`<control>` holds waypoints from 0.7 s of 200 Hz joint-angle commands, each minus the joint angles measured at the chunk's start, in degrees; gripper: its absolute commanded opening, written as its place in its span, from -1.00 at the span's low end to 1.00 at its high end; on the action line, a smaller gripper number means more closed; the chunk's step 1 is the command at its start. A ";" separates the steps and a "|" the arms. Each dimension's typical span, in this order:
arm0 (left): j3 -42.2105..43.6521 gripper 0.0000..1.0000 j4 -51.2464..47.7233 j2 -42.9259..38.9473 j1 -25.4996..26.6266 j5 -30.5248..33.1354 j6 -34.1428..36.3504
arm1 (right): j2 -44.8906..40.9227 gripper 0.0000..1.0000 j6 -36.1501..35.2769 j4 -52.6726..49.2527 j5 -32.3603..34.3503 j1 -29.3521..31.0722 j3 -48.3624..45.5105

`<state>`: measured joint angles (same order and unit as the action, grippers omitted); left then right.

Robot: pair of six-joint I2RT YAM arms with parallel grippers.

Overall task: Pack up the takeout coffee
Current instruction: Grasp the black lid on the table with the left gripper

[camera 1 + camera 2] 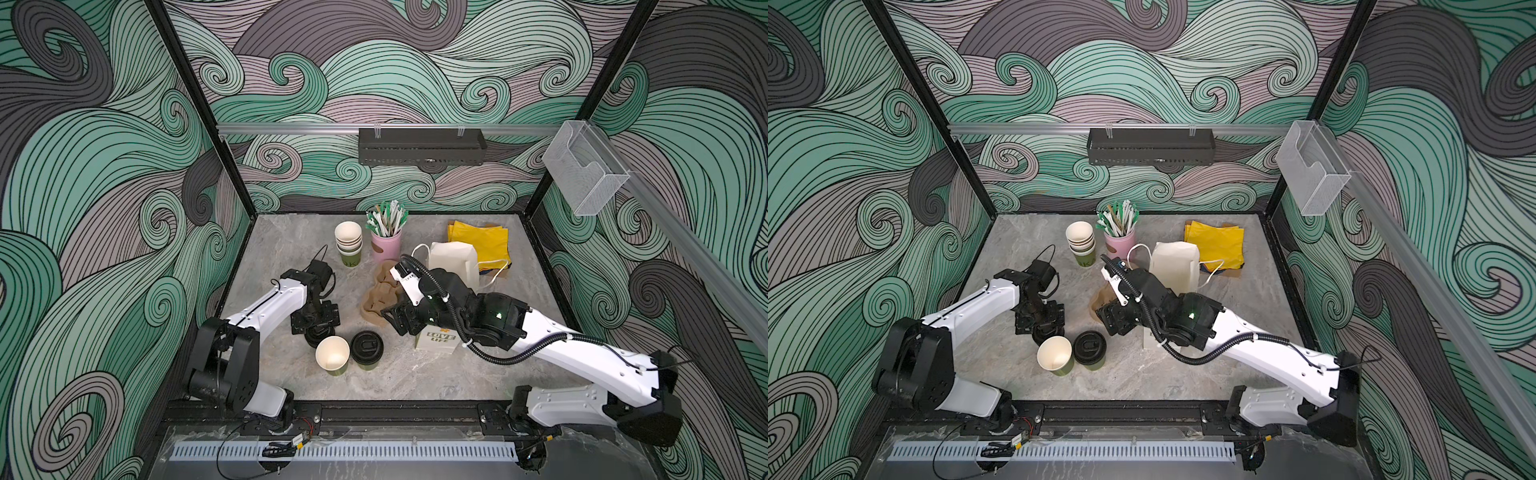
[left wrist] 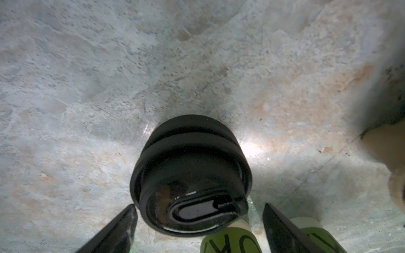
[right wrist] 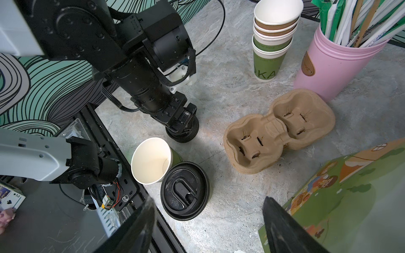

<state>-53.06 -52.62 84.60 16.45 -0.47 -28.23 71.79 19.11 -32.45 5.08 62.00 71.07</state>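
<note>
Two olive-green takeout coffee cups stand side by side near the front in both top views. One (image 1: 366, 350) (image 3: 185, 190) wears a black sip lid. The other (image 1: 332, 355) (image 3: 151, 161) is open-topped and cream-white inside. Just behind them my left gripper (image 1: 318, 332) (image 2: 199, 207) points down, open, its fingers on either side of a small stack of black lids (image 2: 190, 170) (image 3: 183, 135) without touching it. My right gripper (image 1: 391, 319) (image 3: 208, 203) hovers open and empty to the right of the cups, over the edge of the brown pulp carriers (image 1: 380, 295) (image 3: 278, 131).
At the back stand a stack of spare cups (image 1: 349, 245) and a pink cup of straws (image 1: 386, 245). A white paper bag (image 1: 453, 259) and yellow napkins (image 1: 482, 241) lie at the back right. The bag's printed side shows under my right arm.
</note>
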 commanded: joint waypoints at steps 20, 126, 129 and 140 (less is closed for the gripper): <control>-0.82 0.79 -0.39 1.25 -0.63 0.90 0.48 | -0.71 0.56 0.66 -0.36 -0.51 -0.42 0.04; -0.99 0.65 -0.53 2.40 -0.79 1.34 0.51 | -0.95 0.56 0.66 -0.09 -0.77 -0.60 -0.40; -1.04 0.63 -0.48 2.35 -0.72 1.35 0.57 | -0.95 0.56 0.66 -0.08 -0.77 -0.59 -0.40; -1.01 0.59 -0.59 2.24 -0.75 1.35 0.63 | -1.02 0.56 0.66 -0.15 -0.74 -0.63 -0.48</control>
<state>-53.08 -52.66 86.50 16.12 -0.10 -28.03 71.75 19.11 -32.40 4.49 61.73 71.07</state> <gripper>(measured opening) 0.814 0.782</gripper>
